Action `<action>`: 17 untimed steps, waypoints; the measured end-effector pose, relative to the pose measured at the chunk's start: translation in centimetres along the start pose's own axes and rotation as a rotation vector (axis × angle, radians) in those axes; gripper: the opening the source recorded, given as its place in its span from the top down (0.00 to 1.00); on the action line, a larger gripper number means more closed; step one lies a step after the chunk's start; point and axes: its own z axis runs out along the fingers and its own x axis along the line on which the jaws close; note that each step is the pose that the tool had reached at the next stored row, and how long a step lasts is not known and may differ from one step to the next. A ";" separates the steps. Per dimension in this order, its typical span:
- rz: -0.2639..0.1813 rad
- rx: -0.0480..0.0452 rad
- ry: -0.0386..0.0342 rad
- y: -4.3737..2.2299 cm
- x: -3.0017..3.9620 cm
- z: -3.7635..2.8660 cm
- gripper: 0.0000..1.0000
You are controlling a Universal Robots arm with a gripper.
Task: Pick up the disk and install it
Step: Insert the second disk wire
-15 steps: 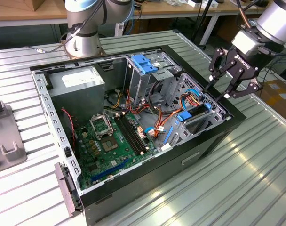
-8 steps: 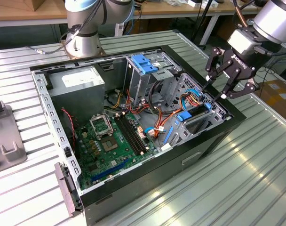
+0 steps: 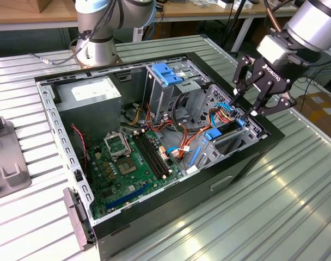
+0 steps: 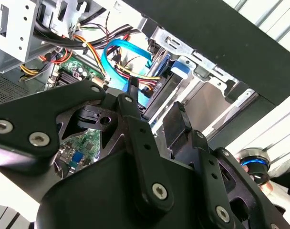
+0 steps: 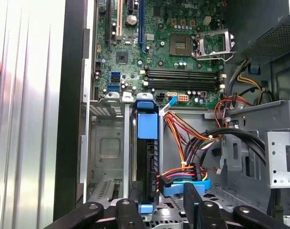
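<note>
Gripper (image 3: pixel 251 109) hangs over the drive cage (image 3: pixel 239 133) at the open computer case's (image 3: pixel 62 141) corner on the exterior view's right, fingers spread apart and clasping nothing; their tips sit just above the cage's top edge. Disk (image 5: pixel 147 157) stands on edge inside a slot of that cage, its bright blue carrier tab (image 5: pixel 147 125) toward the motherboard (image 5: pixel 159 52), black body running back toward the fingers (image 5: pixel 128 210). In the first wrist view the disk's near end shows between the fingers, but contact between fingertip and carrier cannot be made out. Neighbouring slot (image 5: pixel 104 152) beside it shows bare metal. In the exterior view the disk's black body is visible in the slot, with a blue tab at each end. Orange, red and blue cables (image 5: pixel 188 167) bunch just beside the disk, partly covering the cage floor. In the second wrist view the gripper's own links (image 4: pixel 135 143) block most of the cage; a looped blue cable (image 4: pixel 121 52) and a blue tab (image 4: pixel 179 71) show past them. Broader blue bracket (image 3: pixel 168 73) sits on the upper bay, well apart.
</note>
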 end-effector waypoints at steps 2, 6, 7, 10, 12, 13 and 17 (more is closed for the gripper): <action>0.000 0.0000 0.0000 0.12 0.01 0.08 0.52; 0.000 0.0000 0.0001 0.11 0.03 0.42 0.52; 0.000 0.0000 0.0001 0.11 0.04 0.47 0.52; 0.000 0.0000 0.0001 0.08 0.06 0.70 0.52; 0.000 0.0000 0.0001 0.07 0.07 0.80 0.52; 0.000 0.0000 0.0001 0.07 0.08 0.85 0.52; 0.000 0.0000 0.0002 0.05 0.09 1.00 0.52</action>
